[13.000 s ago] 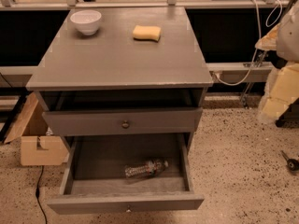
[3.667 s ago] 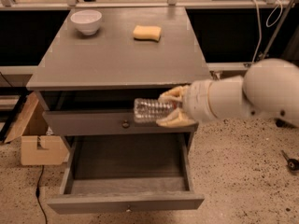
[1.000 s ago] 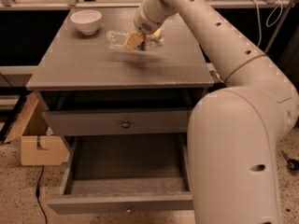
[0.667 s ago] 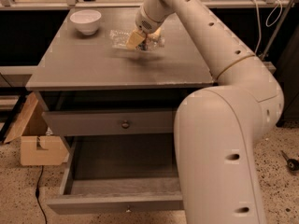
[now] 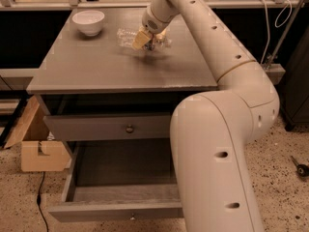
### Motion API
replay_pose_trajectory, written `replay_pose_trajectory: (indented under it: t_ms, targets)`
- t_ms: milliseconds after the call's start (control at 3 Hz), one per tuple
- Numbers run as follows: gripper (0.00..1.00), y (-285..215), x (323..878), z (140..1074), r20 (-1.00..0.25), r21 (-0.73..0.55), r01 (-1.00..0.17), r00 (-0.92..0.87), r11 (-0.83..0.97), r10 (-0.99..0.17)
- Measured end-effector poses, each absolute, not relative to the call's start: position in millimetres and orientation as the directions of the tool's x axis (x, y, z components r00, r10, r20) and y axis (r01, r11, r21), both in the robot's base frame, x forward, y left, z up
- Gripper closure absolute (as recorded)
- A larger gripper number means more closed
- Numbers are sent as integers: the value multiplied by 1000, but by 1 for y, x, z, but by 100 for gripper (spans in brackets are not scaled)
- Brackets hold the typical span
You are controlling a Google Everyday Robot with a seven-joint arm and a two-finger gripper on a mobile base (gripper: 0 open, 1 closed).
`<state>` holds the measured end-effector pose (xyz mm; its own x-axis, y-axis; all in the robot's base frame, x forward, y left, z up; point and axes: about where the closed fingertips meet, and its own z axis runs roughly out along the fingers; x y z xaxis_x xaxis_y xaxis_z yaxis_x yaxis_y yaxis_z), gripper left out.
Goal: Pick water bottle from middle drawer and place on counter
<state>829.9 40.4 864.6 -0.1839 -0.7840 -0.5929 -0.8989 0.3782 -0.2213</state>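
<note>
My gripper (image 5: 143, 39) is over the far middle of the counter (image 5: 96, 66), open around the water bottle (image 5: 126, 36). The clear crinkled bottle lies sideways in the tan fingers (image 5: 140, 40), its body sticking out to the left, low over or on the counter top; I cannot tell if it touches. The middle drawer (image 5: 120, 197) stands pulled open below, its grey floor bare. My white arm reaches from the lower right up across the cabinet and hides the drawer's right side.
A white bowl (image 5: 88, 21) sits at the counter's far left. The yellow sponge is hidden behind my gripper. A shut drawer front with a bronze knob (image 5: 129, 128) is above the open drawer. A cardboard box (image 5: 36, 149) stands on the floor at left.
The bottle has gone from the drawer up onto the counter area in my gripper. In the last second it shifted slightly back and lower, and the arm has shifted left in the view.
</note>
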Motion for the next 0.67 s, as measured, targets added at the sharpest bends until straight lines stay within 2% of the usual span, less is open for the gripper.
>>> replay_pose_trajectory:
  t_ms: [333, 667]
  targets:
    - [0, 30, 834, 875, -624, -225, -885, -190, 407, -758]
    - [0, 12, 832, 909, -642, -294, -852, -159, 433, -750]
